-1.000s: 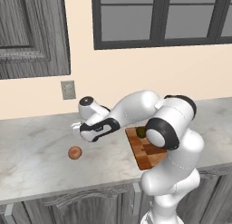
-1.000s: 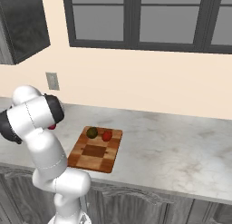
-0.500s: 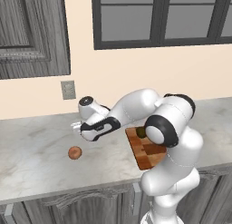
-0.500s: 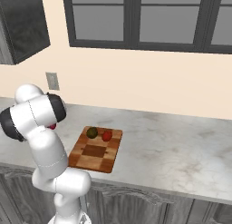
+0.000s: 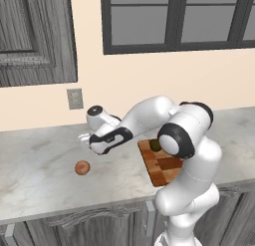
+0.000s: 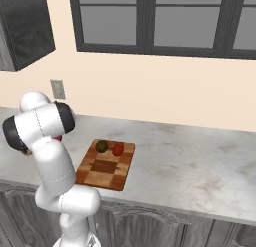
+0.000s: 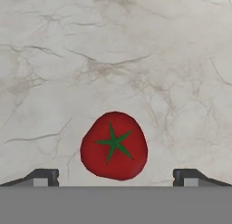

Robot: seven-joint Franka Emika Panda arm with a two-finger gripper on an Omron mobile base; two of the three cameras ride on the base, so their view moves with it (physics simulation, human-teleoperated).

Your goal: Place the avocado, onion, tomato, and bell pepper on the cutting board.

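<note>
A red tomato (image 7: 114, 146) with a green star-shaped top lies on the marble counter, just ahead of and between my fingertips (image 7: 43, 175). My gripper (image 7: 115, 177) hangs open over it, holding nothing. In the left base view the gripper (image 5: 85, 139) reaches out to the left of the cutting board (image 5: 167, 171). The tan onion (image 5: 82, 167) rests on the counter in front of the hand. On the checkered cutting board (image 6: 100, 172) sit the dark green avocado (image 6: 101, 146) and a small red fruit (image 6: 118, 150); I cannot tell whether that fruit is the bell pepper.
A wall outlet (image 5: 74, 98) sits on the back wall behind the hand. A dark cabinet (image 5: 35, 36) hangs at upper left, and the counter's front edge (image 5: 74, 210) runs well below the onion.
</note>
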